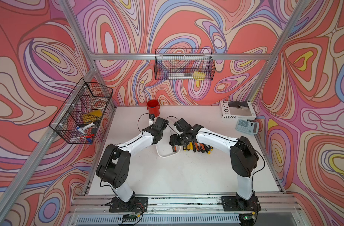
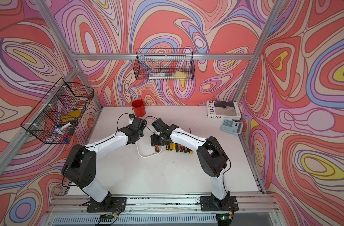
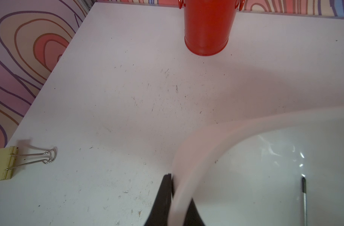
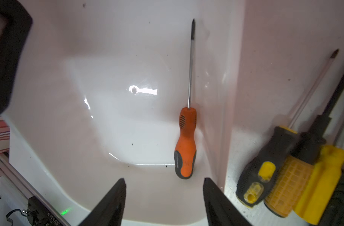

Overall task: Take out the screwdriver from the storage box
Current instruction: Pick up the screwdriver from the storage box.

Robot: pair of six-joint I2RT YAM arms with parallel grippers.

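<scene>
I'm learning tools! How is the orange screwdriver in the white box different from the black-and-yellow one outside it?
The orange screwdriver has an orange handle with grey grips; the black-and-yellow screwdriver has a black handle with yellow patches. The orange one lies inside the box; the black-and-yellow one lies on the table outside it. The orange one lies alone; the black-and-yellow one lies against other screwdrivers. Both lie flat, shafts pointing much the same way.

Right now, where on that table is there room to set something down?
Freest: the front of the table, from its near edge to the storage box. Also the back strip between red cup and book. Crowded: the middle, around the box and the screwdriver row.
</scene>
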